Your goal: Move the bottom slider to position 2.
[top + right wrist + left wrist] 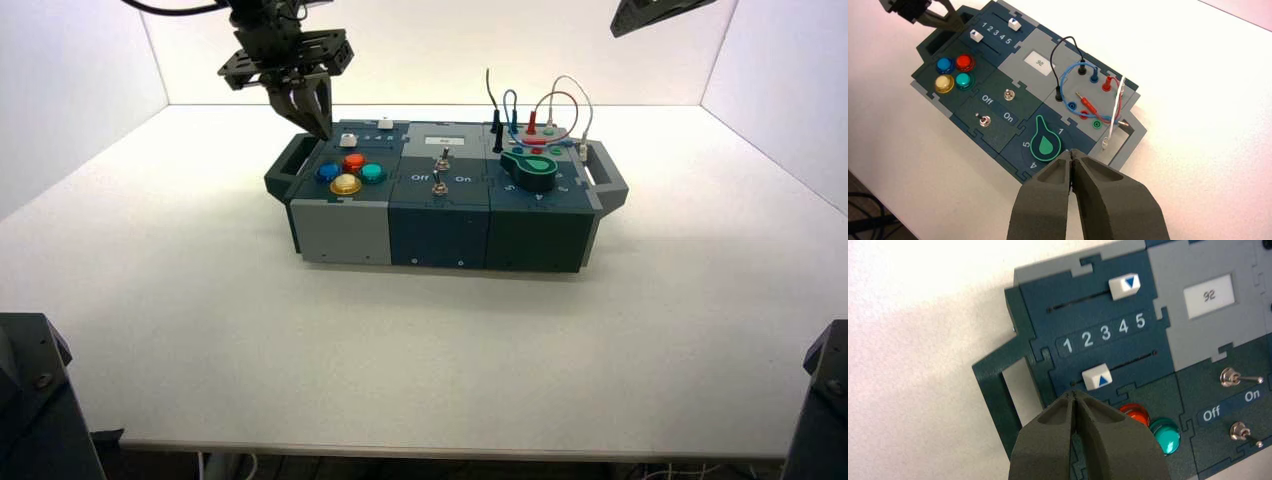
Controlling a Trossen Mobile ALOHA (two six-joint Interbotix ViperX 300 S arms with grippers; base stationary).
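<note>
Bottom slider at 2, left hand shut beside it

Two white sliders, four dome buttons, two switches. The bottom slider (1097, 376) sits near the box's (440, 225) left edge, lined up with 2. The left gripper (1074, 392), fingers pressed together, hangs just beside it. The right gripper (1071, 152), also pressed together, waits raised on the right. Bare table (420, 350) stretches from box to front edge.

Black angular end effector (318, 128), with a black cable (175, 10).
</note>
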